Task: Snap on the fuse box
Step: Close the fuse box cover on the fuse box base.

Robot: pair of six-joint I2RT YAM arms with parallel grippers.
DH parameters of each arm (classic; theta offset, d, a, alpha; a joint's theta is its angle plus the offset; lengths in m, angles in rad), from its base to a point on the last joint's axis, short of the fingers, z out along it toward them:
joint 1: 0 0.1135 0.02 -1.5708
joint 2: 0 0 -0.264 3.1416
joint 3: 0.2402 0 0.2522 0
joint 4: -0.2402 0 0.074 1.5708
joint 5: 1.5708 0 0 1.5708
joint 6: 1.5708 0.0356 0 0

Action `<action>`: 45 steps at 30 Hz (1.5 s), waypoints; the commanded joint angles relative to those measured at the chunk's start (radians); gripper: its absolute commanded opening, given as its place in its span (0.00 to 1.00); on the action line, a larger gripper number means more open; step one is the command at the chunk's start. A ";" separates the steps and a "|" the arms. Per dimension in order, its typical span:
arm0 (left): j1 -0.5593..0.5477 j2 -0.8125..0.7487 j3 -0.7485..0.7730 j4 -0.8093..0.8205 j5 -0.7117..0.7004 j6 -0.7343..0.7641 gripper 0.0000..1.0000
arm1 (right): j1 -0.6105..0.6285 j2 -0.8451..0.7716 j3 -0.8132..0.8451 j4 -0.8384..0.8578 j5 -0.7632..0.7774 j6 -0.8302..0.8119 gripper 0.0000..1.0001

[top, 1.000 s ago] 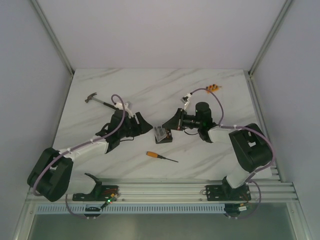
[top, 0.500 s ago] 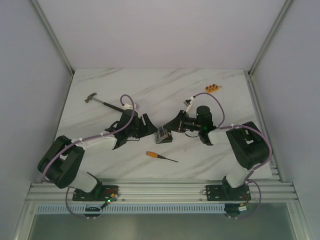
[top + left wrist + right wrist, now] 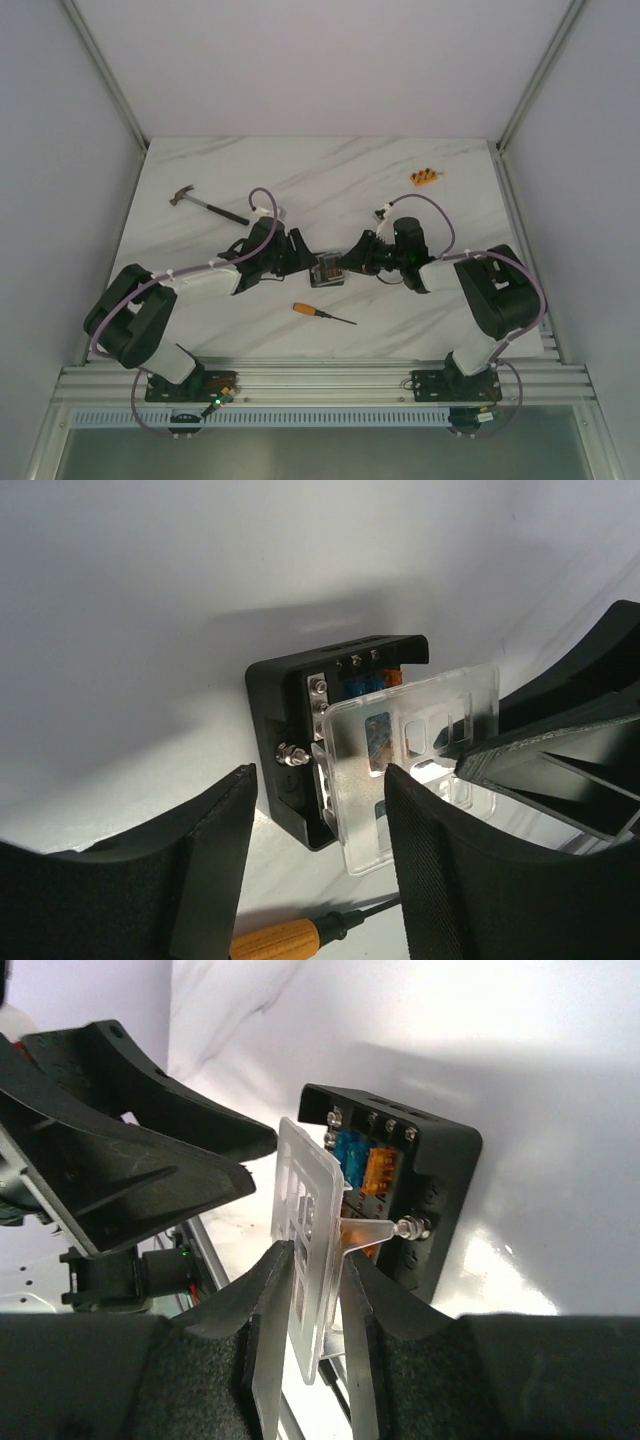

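The right gripper has its two fingers close on either side of a clear cover, which stands on edge between them. Whether they press on it or only flank it cannot be told. The cover leans at a tilt against the open face of the fuse box, a small black box with blue and orange fuses showing inside.

From the opposite side, the left gripper faces the box with its fingers wide apart and nothing held. The box sits just ahead of the gap between them.

The fuse box is near the middle of the marbled bench, between the two arms. A screwdriver with an orange handle lies just in front of it. A hammer and a small orange block lie well apart, toward the back.

The cover appears brought to the box but not seated. Laying it flat and pressing it until it snaps on is probably what is left.
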 commanded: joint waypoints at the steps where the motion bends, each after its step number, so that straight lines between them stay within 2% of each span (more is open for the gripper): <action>1: -0.017 0.020 0.048 -0.025 -0.005 0.007 0.59 | -0.003 -0.034 0.010 -0.063 0.025 -0.063 0.31; 4: -0.029 0.037 0.067 -0.025 0.003 0.008 0.51 | -0.002 -0.038 0.012 -0.058 0.020 -0.042 0.29; 8: -0.041 0.055 0.088 -0.027 0.015 0.007 0.46 | -0.004 -0.035 0.019 -0.029 0.004 -0.008 0.24; 19: -0.044 0.026 0.089 -0.030 -0.004 -0.017 0.48 | -0.003 -0.004 0.027 0.117 -0.069 0.117 0.06; 30: -0.045 -0.019 0.070 -0.072 -0.081 -0.018 0.57 | -0.004 0.035 0.042 0.209 -0.090 0.179 0.02; 45: -0.044 0.075 0.102 -0.074 -0.047 -0.010 0.58 | -0.007 0.119 0.047 0.179 -0.082 0.131 0.05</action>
